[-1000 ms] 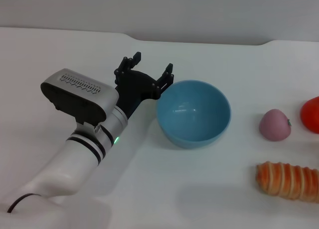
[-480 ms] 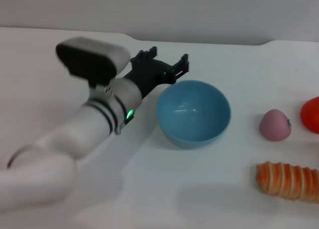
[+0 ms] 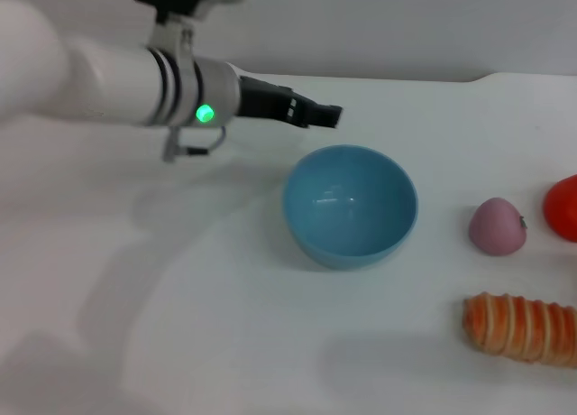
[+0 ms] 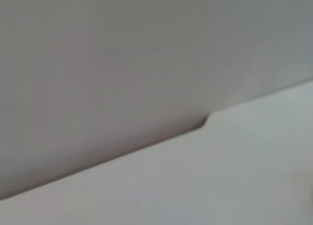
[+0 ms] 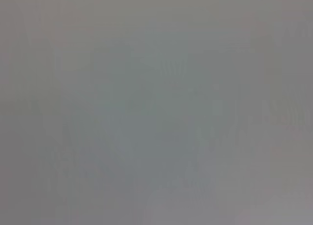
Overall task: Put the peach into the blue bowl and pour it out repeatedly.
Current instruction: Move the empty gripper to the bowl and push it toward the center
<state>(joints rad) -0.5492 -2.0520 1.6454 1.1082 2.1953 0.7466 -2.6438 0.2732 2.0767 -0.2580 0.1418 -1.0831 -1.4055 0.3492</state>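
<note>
Peach (image 3: 498, 225) rests on the white table (image 3: 270, 343), right of the empty blue bowl (image 3: 350, 205); grey wall behind. Red fruit (image 3: 563, 207) and ribbed orange roll (image 3: 521, 327) lie near; left gripper (image 3: 311, 114) hovers beyond the bowl, finger spread untellable.

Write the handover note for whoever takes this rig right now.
Left hand: raised above the table behind the bowl, holding nothing; whether it is open cannot be seen.
Right hand: not in view.
Bowl: upright and empty, mid-table.
Peach: on the table to the bowl's right, apart from it, beside a red fruit and behind an orange roll.
Done: nothing shows as done; the peach is outside the bowl.
Left: pick the peach, drop it in the bowl, pour it out, repeat.
</note>
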